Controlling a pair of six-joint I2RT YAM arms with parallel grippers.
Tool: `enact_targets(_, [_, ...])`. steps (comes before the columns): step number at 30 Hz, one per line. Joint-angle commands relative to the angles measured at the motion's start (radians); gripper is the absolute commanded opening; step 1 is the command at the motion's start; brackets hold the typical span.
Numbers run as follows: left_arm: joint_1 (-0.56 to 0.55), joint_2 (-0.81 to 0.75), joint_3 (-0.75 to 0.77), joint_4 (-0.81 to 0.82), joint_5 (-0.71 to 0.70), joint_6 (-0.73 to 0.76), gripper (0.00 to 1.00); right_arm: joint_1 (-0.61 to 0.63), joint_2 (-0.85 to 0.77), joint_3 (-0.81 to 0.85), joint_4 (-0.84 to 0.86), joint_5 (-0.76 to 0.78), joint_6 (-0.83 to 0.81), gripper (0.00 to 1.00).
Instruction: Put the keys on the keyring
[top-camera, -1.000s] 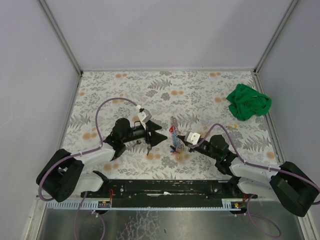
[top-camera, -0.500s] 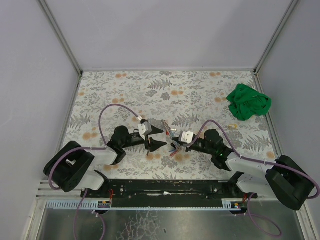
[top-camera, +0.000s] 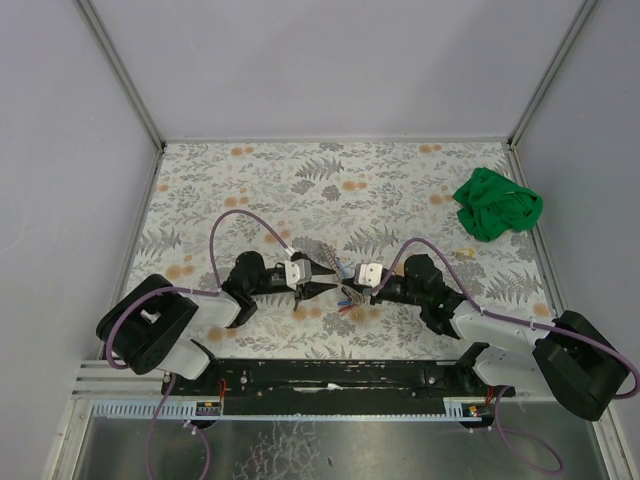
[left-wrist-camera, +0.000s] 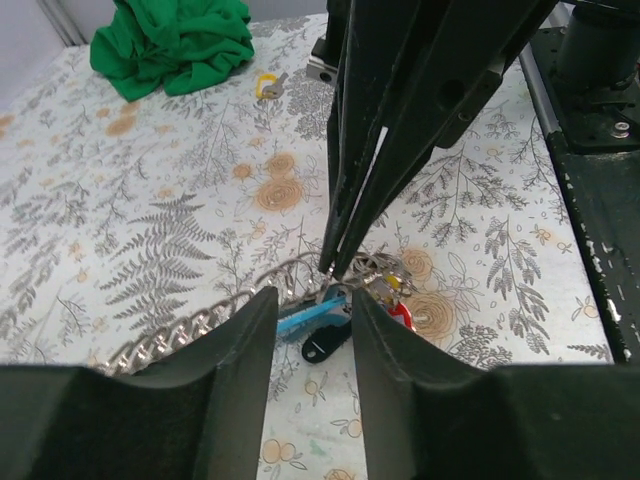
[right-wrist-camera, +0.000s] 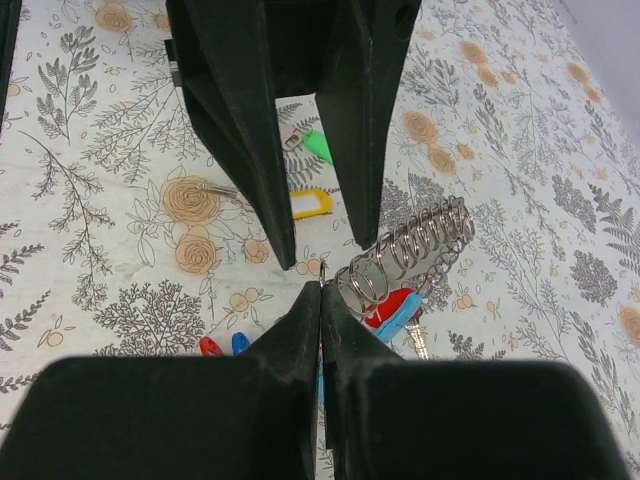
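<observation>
Top external: both arms reach in low over worktop (top-camera: 250, 180), tips meeting nr its middle, a bit twd the near edge. L gripper (top-camera: 326, 279) and R gripper (top-camera: 352, 289) face each other w/ keyring (top-camera: 338, 268) between them. R wrist view: R fingers (right-wrist-camera: 300, 330) pressed together, a thin bit of the ring's wire pinched at their tips. The keyring's silver coil (right-wrist-camera: 410, 250) runs off to one side, w/ red + blue tags (right-wrist-camera: 395, 310) under it. L fingers (right-wrist-camera: 245, 150) stand apart w/ nothing gripped, tips just short of R tips. Green-capped key (right-wrist-camera: 318, 147) and yellow-capped key (right-wrist-camera: 308, 205) lie flat on worktop in the gap btwn L fingers. They sit close together, apart from keyring, not on it. L wrist view: silver coil arcs up to R tips; blue, red and black tags lie just beyond L fingers. Green cloth (top-camera: 497, 205) bunched by right edge twd far corner. Another small yellow-headed key (left-wrist-camera: 268, 86) lies beside it, well apart from the rest.
</observation>
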Motion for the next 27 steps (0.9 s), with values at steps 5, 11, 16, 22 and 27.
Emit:
enact_targets(5, [-0.018,0.009,0.057,-0.019,0.015,0.091,0.29,0.008,-0.003,0.06,0.02,-0.045,-0.009,0.03])
enact_targets(11, [-0.025,0.012,0.078,-0.103,0.022,0.126,0.27,0.009,-0.01,0.062,0.017,-0.047,-0.006,0.03])
enact_targets(16, [-0.028,0.014,0.087,-0.151,0.028,0.151,0.26,0.009,-0.015,0.062,0.015,-0.046,-0.006,0.03])
enact_targets(22, [-0.031,0.015,0.1,-0.188,0.035,0.159,0.25,0.008,-0.02,0.066,0.011,-0.046,-0.005,0.03])
enact_targets(27, [-0.037,0.017,0.109,-0.217,0.029,0.171,0.19,0.008,-0.025,0.065,0.015,-0.048,0.002,0.03])
